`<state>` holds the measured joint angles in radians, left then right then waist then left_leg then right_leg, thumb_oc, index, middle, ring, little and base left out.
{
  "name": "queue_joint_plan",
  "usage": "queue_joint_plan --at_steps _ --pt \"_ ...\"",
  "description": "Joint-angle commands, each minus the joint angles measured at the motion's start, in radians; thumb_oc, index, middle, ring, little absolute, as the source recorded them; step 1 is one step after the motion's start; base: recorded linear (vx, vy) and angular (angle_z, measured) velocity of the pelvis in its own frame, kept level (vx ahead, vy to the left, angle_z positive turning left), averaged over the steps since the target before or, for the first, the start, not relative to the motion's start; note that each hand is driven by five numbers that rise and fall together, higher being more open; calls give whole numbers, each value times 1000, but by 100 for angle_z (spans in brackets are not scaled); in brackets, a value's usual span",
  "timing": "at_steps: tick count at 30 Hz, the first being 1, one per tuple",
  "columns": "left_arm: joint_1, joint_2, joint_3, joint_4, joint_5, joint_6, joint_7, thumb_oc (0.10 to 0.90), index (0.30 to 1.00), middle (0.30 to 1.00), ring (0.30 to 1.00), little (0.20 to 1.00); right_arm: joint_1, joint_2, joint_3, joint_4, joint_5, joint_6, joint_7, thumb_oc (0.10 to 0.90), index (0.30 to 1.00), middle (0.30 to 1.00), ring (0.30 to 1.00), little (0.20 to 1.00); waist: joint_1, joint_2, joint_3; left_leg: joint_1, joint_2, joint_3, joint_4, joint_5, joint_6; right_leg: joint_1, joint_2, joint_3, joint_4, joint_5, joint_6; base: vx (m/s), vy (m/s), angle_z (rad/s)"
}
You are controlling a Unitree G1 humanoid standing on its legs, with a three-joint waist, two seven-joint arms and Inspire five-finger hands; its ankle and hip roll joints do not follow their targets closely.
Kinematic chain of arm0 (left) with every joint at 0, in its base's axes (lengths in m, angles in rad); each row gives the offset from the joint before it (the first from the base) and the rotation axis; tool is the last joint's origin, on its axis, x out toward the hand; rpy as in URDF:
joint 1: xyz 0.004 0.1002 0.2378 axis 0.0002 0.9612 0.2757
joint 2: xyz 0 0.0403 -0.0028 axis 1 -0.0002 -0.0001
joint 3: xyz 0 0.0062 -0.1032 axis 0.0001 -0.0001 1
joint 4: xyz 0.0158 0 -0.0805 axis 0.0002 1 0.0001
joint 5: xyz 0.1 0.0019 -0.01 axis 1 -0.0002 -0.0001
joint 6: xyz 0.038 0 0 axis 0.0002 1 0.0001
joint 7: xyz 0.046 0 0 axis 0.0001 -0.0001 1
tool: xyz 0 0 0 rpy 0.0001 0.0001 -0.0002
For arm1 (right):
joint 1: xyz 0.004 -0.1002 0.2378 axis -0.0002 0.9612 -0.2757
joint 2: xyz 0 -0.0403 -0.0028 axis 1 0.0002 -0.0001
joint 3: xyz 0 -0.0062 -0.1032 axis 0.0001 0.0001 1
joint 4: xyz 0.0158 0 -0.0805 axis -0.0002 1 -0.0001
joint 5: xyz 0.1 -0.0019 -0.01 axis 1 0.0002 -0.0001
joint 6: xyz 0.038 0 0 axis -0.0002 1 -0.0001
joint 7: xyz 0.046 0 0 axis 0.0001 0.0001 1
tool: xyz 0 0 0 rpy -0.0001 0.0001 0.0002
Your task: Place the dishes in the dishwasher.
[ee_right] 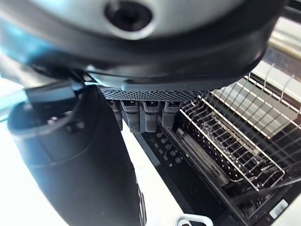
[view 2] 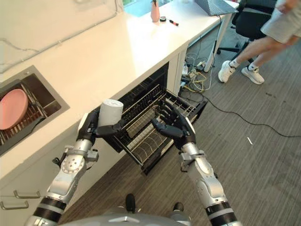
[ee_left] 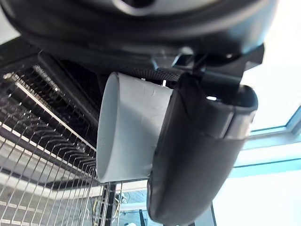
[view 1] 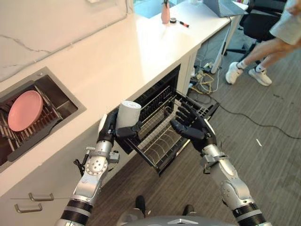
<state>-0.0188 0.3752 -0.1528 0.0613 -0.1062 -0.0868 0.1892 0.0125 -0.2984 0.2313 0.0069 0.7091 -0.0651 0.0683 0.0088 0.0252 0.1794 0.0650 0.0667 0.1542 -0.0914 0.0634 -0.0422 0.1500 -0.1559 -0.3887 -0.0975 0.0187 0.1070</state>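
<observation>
My left hand is shut on a white cup, held upside down above the near left corner of the pulled-out dishwasher rack. Close up, the cup sits between thumb and fingers over the wire rack. My right hand hovers open over the rack's right side, fingers spread, holding nothing. The right wrist view looks past straight fingers to the rack. A pink plate stands in the sink at far left.
The white counter runs above the dishwasher, with a pink bottle and small items at its far end. A person's legs stand on the floor at upper right, near an office chair and floor cables.
</observation>
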Motion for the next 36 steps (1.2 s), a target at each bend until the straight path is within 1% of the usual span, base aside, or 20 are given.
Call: queue_joint_plan --at_steps 1,3,5,6,8,9,10,11,17,18,20,22,24,26,27,30,31,33,34,36 --pt "-198 38 2 -22 189 -84 150 400 300 300 300 300 -102 15 11 -136 6 -88 -33 800 900 900 900 900 -2 -46 -95 104 40 46 16 -104 -35 -17 -65 19 10 10 62 19 13 -6" --pt "-264 40 -36 29 267 -64 213 400 300 300 300 300 -136 19 51 -151 7 -92 -64 800 900 900 900 900 -10 -43 -98 111 40 52 15 -108 -33 -19 -66 26 10 14 64 8 12 -14" --pt "-329 32 -80 80 308 -51 254 400 300 300 300 300 -176 26 94 -163 14 -93 -89 800 900 900 900 900 -16 -40 -100 117 38 55 15 -111 -29 -22 -65 34 10 17 65 -4 18 -24" --pt "-373 21 -116 115 334 -37 280 400 300 300 300 300 -212 37 135 -163 17 -94 -114 800 900 900 900 900 -23 -36 -104 121 36 57 14 -114 -26 -27 -64 41 10 20 66 -5 18 -19" --pt "-390 14 -129 127 345 -31 292 400 300 300 300 300 -230 45 152 -162 21 -92 -126 800 900 900 900 900 -24 -35 -104 123 36 59 15 -115 -25 -28 -64 46 10 21 65 0 16 -13" --pt "-415 0 -163 143 370 -20 306 400 300 300 300 300 -266 65 187 -153 40 -87 -149 800 900 900 900 900 -27 -35 -105 124 33 62 15 -118 -22 -30 -65 52 10 25 65 1 17 -16" --pt "-417 0 -163 145 371 -21 307 400 300 300 300 300 -268 65 187 -152 40 -88 -149 800 900 900 900 900 -26 -35 -104 124 33 63 15 -118 -22 -30 -66 53 10 25 65 1 18 -18" --pt "-429 -16 -191 157 381 -13 315 400 300 300 300 300 -296 90 211 -146 60 -89 -168 800 900 900 900 900 -24 -35 -104 124 32 61 16 -118 -20 -30 -66 55 10 29 64 -1 6 -14" --pt "-446 -49 -242 173 379 -10 332 400 300 300 300 300 -341 131 241 -105 58 -93 -217 800 900 900 900 900 -18 -36 -105 123 29 55 14 -119 -16 -26 -66 55 10 34 62 1 1 -2" --pt "-452 -57 -252 176 375 -7 338 400 300 300 300 300 -350 142 243 -93 52 -95 -232 800 900 900 900 900 -17 -36 -105 122 28 54 14 -119 -16 -25 -66 55 10 35 61 0 0 0" --pt "-483 -80 -295 201 370 8 371 400 300 300 300 300 -388 190 255 -34 19 -106 -306 800 900 900 900 900 -11 -35 -106 118 26 48 11 -119 -14 -26 -66 49 13 40 62 0 0 0" --pt "-491 -85 -305 212 369 9 380 400 300 300 300 300 -398 206 258 -18 14 -111 -322 800 900 900 900 900 -10 -36 -105 117 26 46 11 -119 -13 -25 -66 48 13 41 62 -2 11 5" --pt "-512 -100 -338 239 376 19 411 400 300 300 300 300 -420 255 271 36 40 -133 -366 800 900 900 900 900 -5 -35 -104 118 26 39 8 -118 -13 -20 -66 42 13 41 61 0 15 5" --pt "-519 -104 -347 250 376 22 418 400 300 300 300 300 -426 271 276 57 53 -140 -381 800 900 900 900 900 -2 -36 -103 118 25 36 7 -118 -13 -19 -66 40 14 42 61 4 12 12" --pt "-538 -115 -368 270 386 32 439 400 300 300 300 300 -444 301 281 93 71 -156 -418 800 900 900 900 900 2 -35 -104 117 24 32 7 -117 -14 -17 -66 35 15 42 60 5 12 14" --pt "-554 -124 -391 293 401 41 455 400 300 300 300 300 -466 328 286 133 87 -166 -449 800 900 900 900 900 4 -34 -104 117 24 29 5 -117 -14 -16 -66 33 15 42 60 2 6 2" --pt "-568 -139 -413 325 399 40 469 400 300 300 300 300 -495 353 281 189 84 -175 -472 800 900 900 900 900 10 -34 -105 118 25 26 5 -117 -14 -13 -65 29 15 42 59 0 0 0" --pt "-576 -146 -422 341 396 35 476 400 300 300 300 300 -514 367 274 227 84 -183 -481 800 900 900 900 900 12 -35 -103 118 25 24 5 -117 -14 -12 -65 27 16 42 59 2 6 2" --pt "-588 -156 -436 357 384 32 482 400 300 300 300 300 -530 394 264 282 116 -202 -503 800 900 900 900 900 16 -35 -104 117 25 22 5 -117 -15 -12 -65 25 16 43 60 4 12 3" --pt "-594 -158 -442 360 380 33 486 400 300 300 300 300 -537 407 258 312 137 -209 -517 800 900 900 900 900 18 -35 -104 117 25 21 5 -117 -15 -13 -65 24 16 43 60 0 0 0"
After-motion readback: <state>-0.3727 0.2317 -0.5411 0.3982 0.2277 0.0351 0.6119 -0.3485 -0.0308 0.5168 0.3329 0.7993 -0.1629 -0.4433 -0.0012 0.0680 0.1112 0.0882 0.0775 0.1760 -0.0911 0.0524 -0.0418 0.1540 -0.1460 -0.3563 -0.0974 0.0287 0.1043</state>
